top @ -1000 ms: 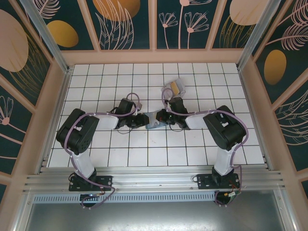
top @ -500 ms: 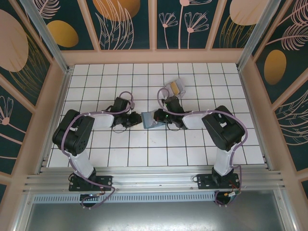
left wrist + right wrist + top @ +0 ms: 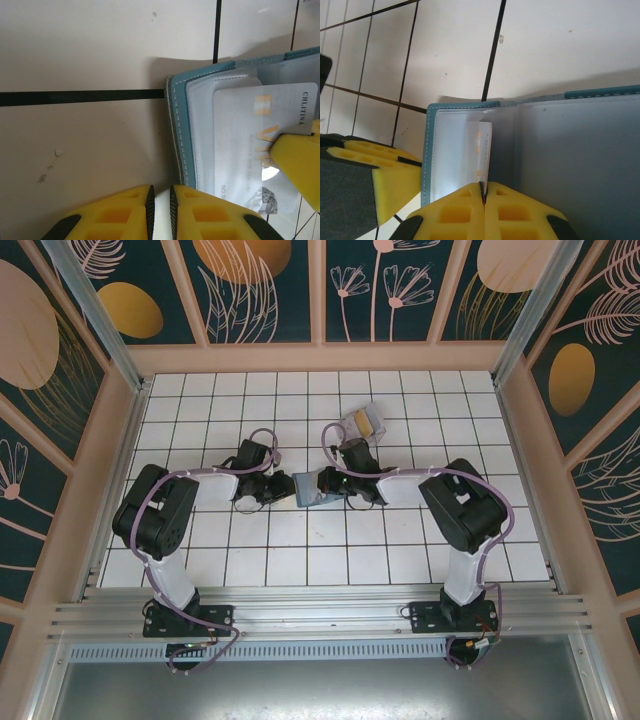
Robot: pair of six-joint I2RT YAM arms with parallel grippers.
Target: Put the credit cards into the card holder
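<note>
R end effector (image 3: 483,196) pinched tight on thin silvery plastic card w/ gold print (image 3: 250,145), edge-on, part-way into pocket of open teal-blue bifold card holder (image 3: 312,487) mid-counter. L end effector (image 3: 161,207) nearly closed, empty, just beside holder. Remaining grey/gold cards (image 3: 361,422) behind. Risk: holder unpinned, so push may slide it and card jams.

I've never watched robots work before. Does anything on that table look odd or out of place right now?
Nothing looks damaged or spilled. The card holder lies open, and the right gripper is shut on a silvery card partly tucked into its clear pocket. More credit cards sit in a clear plastic box farther back. The left gripper is shut beside the holder.
</note>
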